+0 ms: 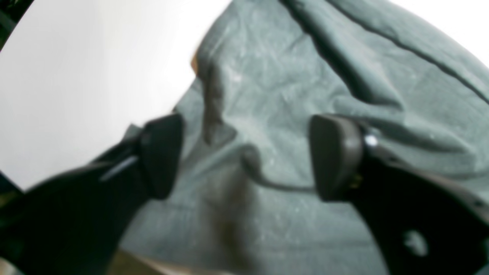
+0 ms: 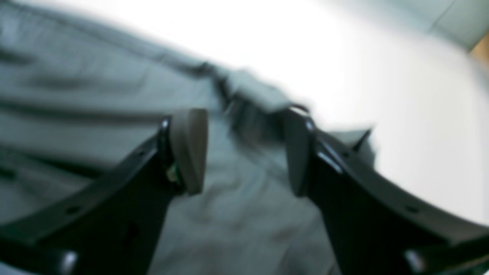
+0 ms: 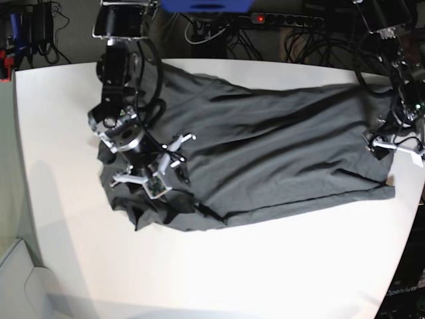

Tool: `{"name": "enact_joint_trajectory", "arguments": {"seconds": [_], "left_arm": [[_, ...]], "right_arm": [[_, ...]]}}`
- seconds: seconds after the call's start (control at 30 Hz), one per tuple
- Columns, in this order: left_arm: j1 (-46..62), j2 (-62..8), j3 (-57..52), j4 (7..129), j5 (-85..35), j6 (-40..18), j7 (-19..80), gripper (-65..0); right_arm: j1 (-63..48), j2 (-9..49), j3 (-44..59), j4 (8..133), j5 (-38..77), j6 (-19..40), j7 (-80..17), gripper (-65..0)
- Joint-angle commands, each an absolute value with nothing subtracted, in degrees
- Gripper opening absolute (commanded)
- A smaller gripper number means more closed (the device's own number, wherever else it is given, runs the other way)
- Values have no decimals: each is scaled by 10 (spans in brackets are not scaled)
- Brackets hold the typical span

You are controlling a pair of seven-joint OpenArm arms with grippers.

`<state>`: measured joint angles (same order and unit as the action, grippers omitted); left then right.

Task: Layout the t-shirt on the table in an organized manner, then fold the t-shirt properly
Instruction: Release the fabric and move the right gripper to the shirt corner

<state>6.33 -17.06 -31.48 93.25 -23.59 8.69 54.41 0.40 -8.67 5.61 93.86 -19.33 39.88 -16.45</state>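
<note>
The dark grey t-shirt (image 3: 265,153) lies spread across the white table (image 3: 265,272), smooth on the right and bunched in folds at its left end. My right gripper (image 3: 156,163) hovers open over that bunched left end. In the right wrist view it (image 2: 244,152) is open, with a folded hem of the t-shirt (image 2: 95,95) beyond its fingertips. My left gripper (image 3: 395,145) is at the shirt's right edge. In the left wrist view it (image 1: 248,156) is open over wrinkled fabric of the t-shirt (image 1: 298,76), close to the cloth's edge. Both wrist views are blurred.
Cables and a power strip (image 3: 279,18) lie behind the table's far edge. The table's right edge (image 3: 415,219) is close to my left arm. Bare white tabletop shows in the front half and at the left (image 3: 53,133).
</note>
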Motion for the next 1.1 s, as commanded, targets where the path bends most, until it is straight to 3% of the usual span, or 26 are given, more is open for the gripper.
{"name": "enact_joint_trajectory", "arguments": {"seconds": [0.0, 0.07, 0.4, 0.6, 0.7, 1.07], "left_arm": [[52, -175, -317, 951, -237, 87, 545, -91], [51, -175, -313, 958, -237, 87, 553, -62], [-36, -164, -311, 829, -235, 87, 550, -60], [-68, -168, -253, 757, -231, 87, 549, -60], [-68, -168, -248, 738, -231, 87, 549, -60], [-34, -189, -248, 743, -233, 87, 552, -60]], "right_arm": [[3, -88, 55, 966, -182, 400, -162, -288], [-17, -89, 55, 983, -182, 400, -196, -280], [-27, -64, 134, 903, -184, 400, -212, -287], [-57, -17, 136, 862, -184, 400, -217, -409], [-90, -9, 135, 869, -184, 400, -216, -440], [-238, -12, 124, 987, -185, 400, -214, -473]]}}
